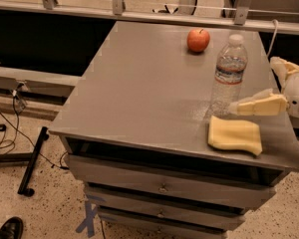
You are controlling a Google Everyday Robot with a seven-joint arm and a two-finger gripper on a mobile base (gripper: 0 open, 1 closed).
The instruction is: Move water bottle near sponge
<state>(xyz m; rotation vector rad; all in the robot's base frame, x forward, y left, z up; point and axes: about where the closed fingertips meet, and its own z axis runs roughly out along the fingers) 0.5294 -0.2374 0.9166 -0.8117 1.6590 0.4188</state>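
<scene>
The water bottle (229, 72) stands upright on the grey table (139, 88), clear and ribbed with a white cap and a white label. The sponge (235, 135), a flat pale yellow rectangle, lies just in front of the bottle near the table's front right corner. My gripper (254, 86) is at the right edge of the view, open and empty. Its near finger (259, 106) points left, with its tip close to the bottle's base just above the sponge. The far finger (283, 66) is behind and to the right of the bottle.
A red apple (198, 40) sits at the back of the table, left of the bottle. Drawers (162, 185) are below the tabletop. A rail (139, 15) runs behind the table, and cables and a black stand leg (32, 158) lie on the floor at left.
</scene>
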